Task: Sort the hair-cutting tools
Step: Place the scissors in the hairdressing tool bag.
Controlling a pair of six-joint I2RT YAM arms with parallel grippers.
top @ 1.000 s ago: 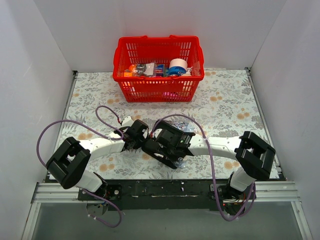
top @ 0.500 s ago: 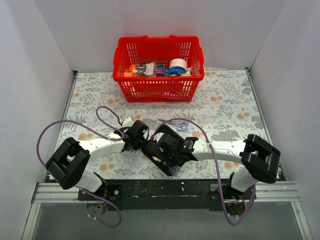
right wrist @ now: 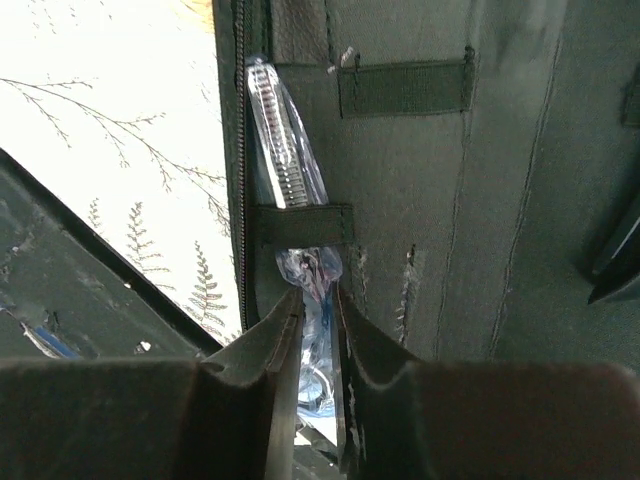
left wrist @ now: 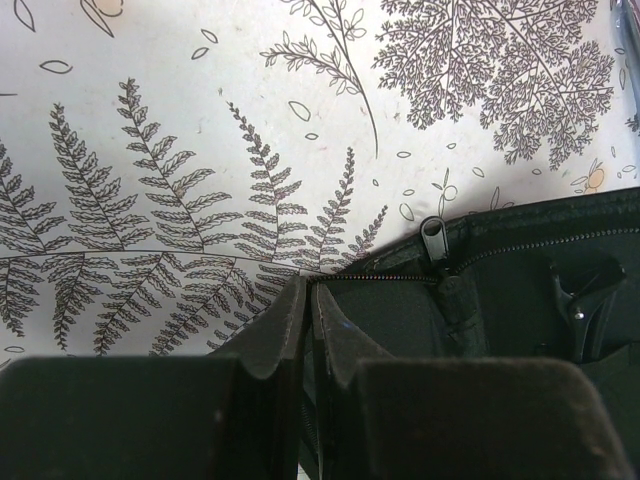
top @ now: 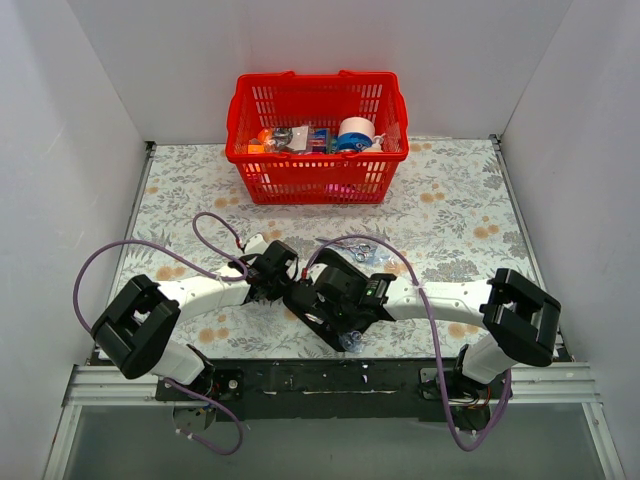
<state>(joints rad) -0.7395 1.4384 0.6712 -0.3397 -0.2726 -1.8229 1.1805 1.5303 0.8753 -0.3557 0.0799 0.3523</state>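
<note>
Left pincer (left wrist: pixel 304 296): fingers pressed together, nipping the zipped rim of the black pouch (left wrist: pixel 520 262).
Zipper pull (left wrist: pixel 434 238): lies on the pouch's rim, just to the right of the left pincer's tips.
Right pincer (right wrist: pixel 320 293): low over the pouch's open inside, fingers a little apart. The handle end of the wrapped scissors (right wrist: pixel 283 150) lies in the gap, but whether the pads press on it cannot be told.
Wrapped scissors: in a clear plastic sleeve, lying along the pouch's zipped side. The blades point away from the right pincer and the pale blue loops sit between its fingers.
Strap (right wrist: pixel 300 225): a dark band sewn across the pouch lining; the sleeve passes under it.
Black clip (left wrist: pixel 583 296): inside the pouch, towards the right of the left wrist view and apart from the left pincer.
Second scissors (top: pixel 362 247): a small silver and blue shape on the tabletop (top: pixel 180 200), just beyond the pouch on the side facing the far edge. It is too small to make out in detail.
Pouch: open and flat, close to the near edge and about midway between the left and right edges. Both arms reach in over it.
Basket (top: pixel 318 178): red plastic, at the middle of the far edge, holding mixed small items. It is well apart from the pouch.
</note>
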